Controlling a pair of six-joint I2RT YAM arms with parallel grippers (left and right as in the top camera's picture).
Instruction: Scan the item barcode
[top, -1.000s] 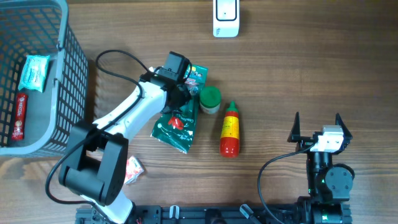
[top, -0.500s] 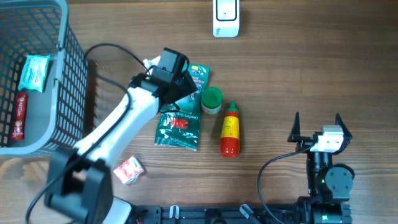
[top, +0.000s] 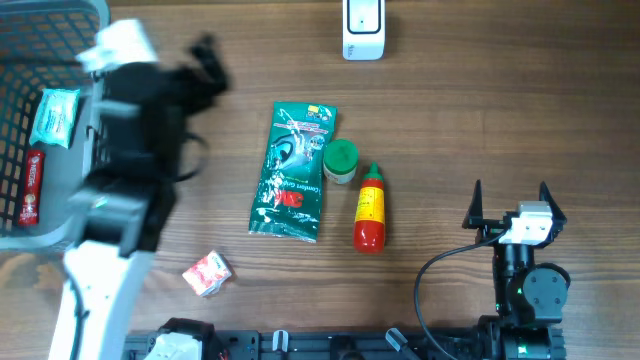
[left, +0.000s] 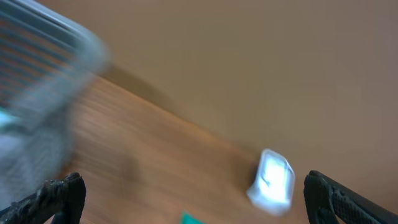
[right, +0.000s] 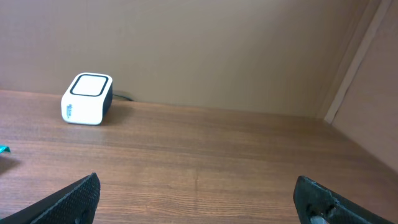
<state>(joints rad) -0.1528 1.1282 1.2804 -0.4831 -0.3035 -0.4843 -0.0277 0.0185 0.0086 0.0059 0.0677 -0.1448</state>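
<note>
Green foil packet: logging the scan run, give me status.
Left gripper open, empty, raised. Right gripper open, parked. Green foil packet flat on wooden table, apart from white box scanner. Green-capped jar against its right edge.

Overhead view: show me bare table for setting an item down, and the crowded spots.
Free: the broad stretch right of the barcode scanner down to the right gripper, and the strip between red sauce bottle and that gripper. Crowded: the middle, where green packet, green-lidded jar and bottle bunch, and by the basket under the left arm.

place: mock shop checkout | evidence: barcode scanner (top: 363, 30); wire shopping basket (top: 25, 237)
</note>
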